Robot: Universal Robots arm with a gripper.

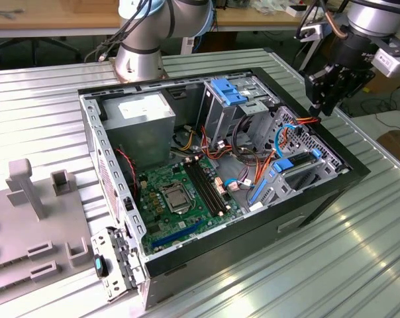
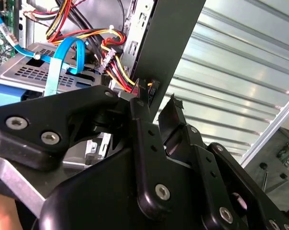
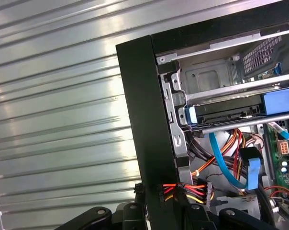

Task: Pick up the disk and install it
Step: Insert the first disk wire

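One tool (image 1: 318, 109) hangs above a case (image 1: 253, 246) on the ribbed table (image 1: 339, 265).

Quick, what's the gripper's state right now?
Gripper: part open; its tip is at the red-and-yellow cable connector by the case wall.

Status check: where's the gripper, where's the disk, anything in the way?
Gripper at the case wall, by the red-yellow wires. Disk sits in its bay inside the case. Blue cable hangs close below it.

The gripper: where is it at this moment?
The gripper hangs at the exterior view's right, over the wall of the computer case, just above orange cables.
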